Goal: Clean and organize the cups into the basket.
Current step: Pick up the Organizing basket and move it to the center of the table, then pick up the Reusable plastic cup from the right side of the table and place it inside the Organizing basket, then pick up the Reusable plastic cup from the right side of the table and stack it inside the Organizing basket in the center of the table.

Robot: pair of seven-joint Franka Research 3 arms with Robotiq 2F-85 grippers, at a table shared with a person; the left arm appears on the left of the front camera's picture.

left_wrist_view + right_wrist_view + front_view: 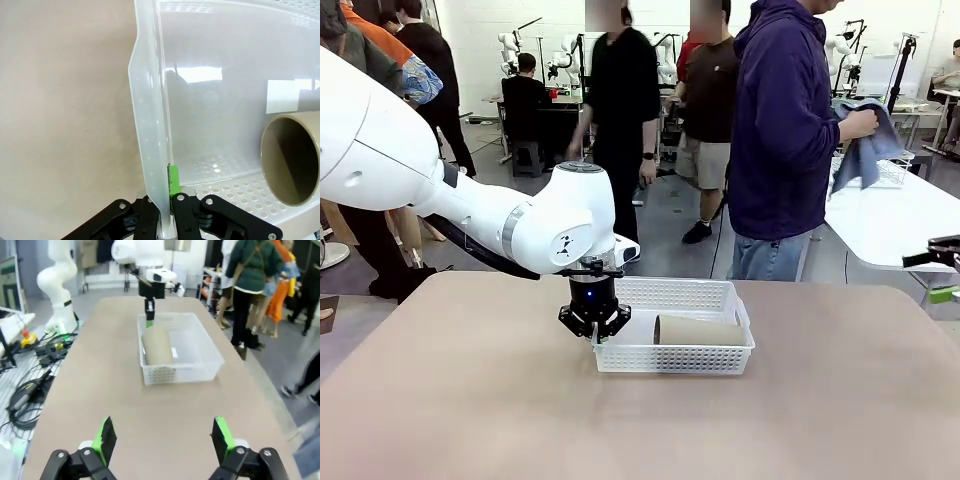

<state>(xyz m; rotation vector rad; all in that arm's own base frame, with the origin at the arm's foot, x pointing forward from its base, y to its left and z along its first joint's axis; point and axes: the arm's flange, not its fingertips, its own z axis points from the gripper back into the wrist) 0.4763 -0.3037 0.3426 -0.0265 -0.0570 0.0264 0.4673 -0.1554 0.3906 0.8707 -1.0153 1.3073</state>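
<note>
Basket (pixel 672 358) wall is pinched in our left fingers (pixel 173 181); our right fingers (pixel 106 435) are spread. We should pull slowly so the cup (pixel 700 329) inside won't roll.

The near wall of the basket (pixel 670 360) hides the lower side of the cup (pixel 700 329). In the left wrist view, the right edge cuts that cup off.

The basket (pixel 672 358) is white, its walls a fine lattice of small holes. The cup (pixel 700 330) is matte tan-brown. The bench (pixel 470 400) is plain pale beige-brown. The left claw (pixel 594 335) and right claw (pixel 162 432) are black with green pads (pixel 106 437); the left arm (pixel 470 210) is white.
</note>
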